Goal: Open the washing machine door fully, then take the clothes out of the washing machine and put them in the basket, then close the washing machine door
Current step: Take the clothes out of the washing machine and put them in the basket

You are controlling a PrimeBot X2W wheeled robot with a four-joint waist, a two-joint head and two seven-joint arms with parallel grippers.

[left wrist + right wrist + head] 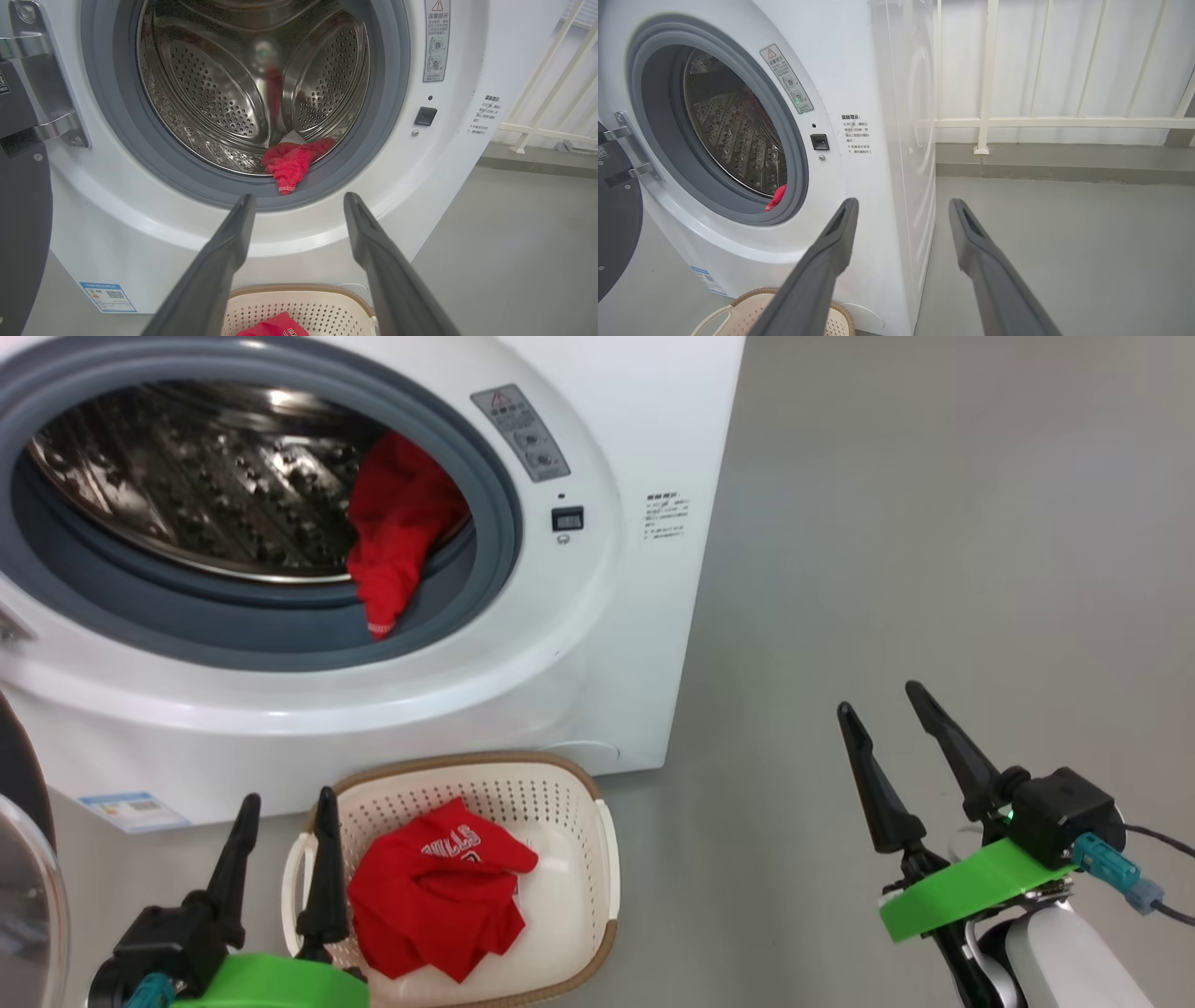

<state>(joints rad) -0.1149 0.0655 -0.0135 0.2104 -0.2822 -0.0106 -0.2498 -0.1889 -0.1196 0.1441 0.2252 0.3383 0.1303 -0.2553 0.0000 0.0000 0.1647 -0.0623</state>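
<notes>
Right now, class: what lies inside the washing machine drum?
One red garment sits inside the drum, its end hanging over the grey rubber ring. Whatever lies beneath it is covered.

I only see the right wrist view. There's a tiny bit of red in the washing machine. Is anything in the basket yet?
Observer: Yes, one red garment with white lettering lies in the basket.
Operator: How much red is inside?
Observer: A second garment, bunched at the front of the drum and hanging over the grey rubber ring.
Operator: And the other arm?
Observer: The left gripper is open by the basket's left rim, fingers pointing at the drum.
</notes>
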